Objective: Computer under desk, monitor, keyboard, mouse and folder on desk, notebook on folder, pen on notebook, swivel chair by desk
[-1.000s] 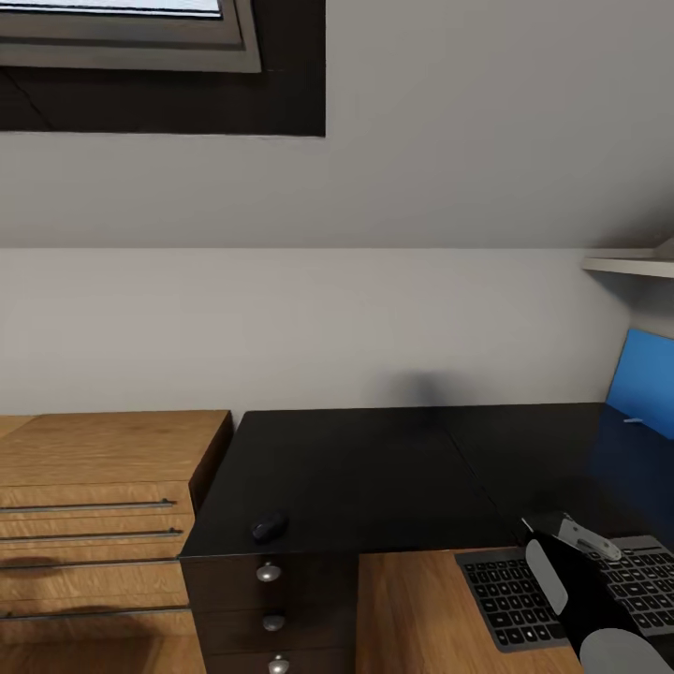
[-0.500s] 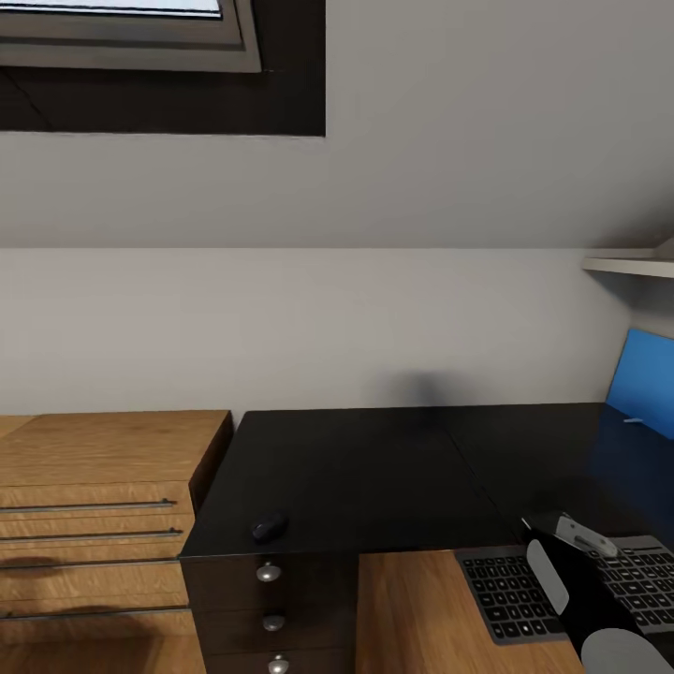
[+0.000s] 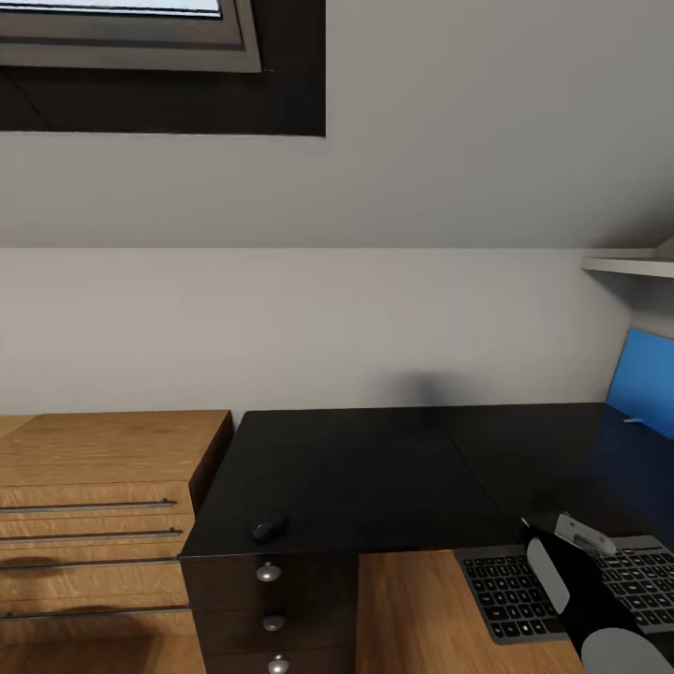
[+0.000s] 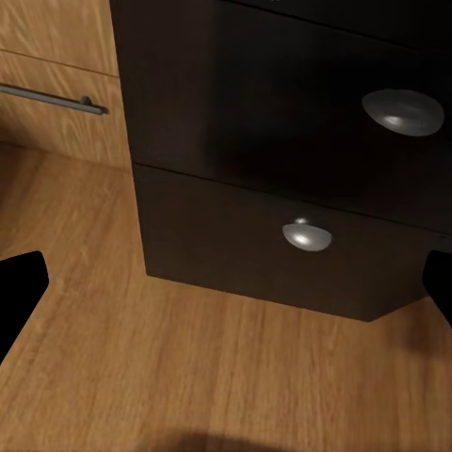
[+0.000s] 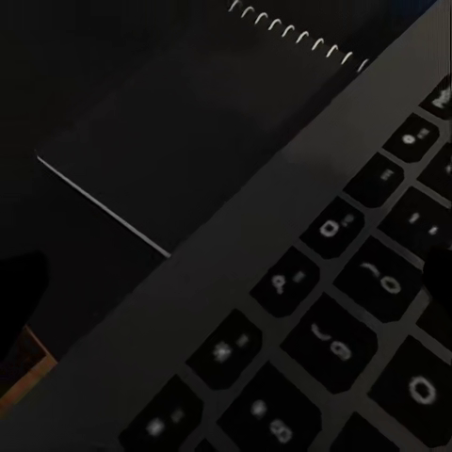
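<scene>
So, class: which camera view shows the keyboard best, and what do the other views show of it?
The head view: the keyboard shows only in part, held by the right gripper at the front edge of the desk. The right wrist view gives a blurred close-up of a few keys. The left wrist view faces the drawer unit.

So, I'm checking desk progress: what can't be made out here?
keyboard: head view, right end cut by the frame edge, middle covered by the right arm.
monitor: head view, mostly cut off at the right edge.
notebook: right wrist view, dark on dark, partly behind the keyboard.
</scene>
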`<state>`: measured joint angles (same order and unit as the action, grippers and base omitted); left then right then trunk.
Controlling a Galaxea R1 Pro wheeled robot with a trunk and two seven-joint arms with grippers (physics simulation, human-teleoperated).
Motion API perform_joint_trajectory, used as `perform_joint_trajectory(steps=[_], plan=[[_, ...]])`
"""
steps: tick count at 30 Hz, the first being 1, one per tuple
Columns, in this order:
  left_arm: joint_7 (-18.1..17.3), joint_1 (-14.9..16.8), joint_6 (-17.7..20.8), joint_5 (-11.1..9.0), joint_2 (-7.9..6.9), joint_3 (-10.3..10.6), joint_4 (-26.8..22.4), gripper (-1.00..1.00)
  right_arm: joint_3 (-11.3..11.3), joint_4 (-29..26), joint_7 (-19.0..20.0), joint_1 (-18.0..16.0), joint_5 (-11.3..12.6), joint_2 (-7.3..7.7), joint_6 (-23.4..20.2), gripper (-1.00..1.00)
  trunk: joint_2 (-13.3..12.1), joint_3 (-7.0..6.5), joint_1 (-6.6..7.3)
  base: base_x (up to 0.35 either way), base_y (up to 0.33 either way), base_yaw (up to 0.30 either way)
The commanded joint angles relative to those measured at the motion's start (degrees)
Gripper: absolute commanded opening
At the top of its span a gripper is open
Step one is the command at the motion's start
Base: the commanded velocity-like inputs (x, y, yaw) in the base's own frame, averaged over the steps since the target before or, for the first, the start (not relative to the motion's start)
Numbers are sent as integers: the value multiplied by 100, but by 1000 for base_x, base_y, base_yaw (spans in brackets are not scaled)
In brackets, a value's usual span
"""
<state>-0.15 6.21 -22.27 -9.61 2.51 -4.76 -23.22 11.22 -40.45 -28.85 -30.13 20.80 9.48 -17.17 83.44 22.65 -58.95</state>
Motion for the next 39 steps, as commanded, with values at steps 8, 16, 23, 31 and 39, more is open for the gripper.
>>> perform_joint_trajectory(steps=[8, 16, 23, 31, 39], plan=[[-2, 4, -14, -5, 4, -16, 2, 100, -6, -253, -32, -2, 38, 7, -23, 100, 4, 7, 0, 0, 0, 0], [-2, 5, -14, -5, 7, -16, 2, 100, -1, -429, -33, -2, 38, 10, -25, 100, 4, 7, 0, 0, 0, 0], [-2, 6, -14, 0, 13, -16, 2, 100, -6, -642, -41, -2, 38, 3, -33, 100, 4, 7, 0, 0, 0, 0], [-20, 5, -14, 2, 13, -16, 2, 100, -16, -765, -45, 5, 40, -27, -40, 100, 4, 7, 0, 0, 0, 0], [-46, 4, -14, 3, 13, -16, 2, 100, -35, -779, -42, 7, 40, -116, -35, 100, 4, 7, 0, -98, 143, 0]])
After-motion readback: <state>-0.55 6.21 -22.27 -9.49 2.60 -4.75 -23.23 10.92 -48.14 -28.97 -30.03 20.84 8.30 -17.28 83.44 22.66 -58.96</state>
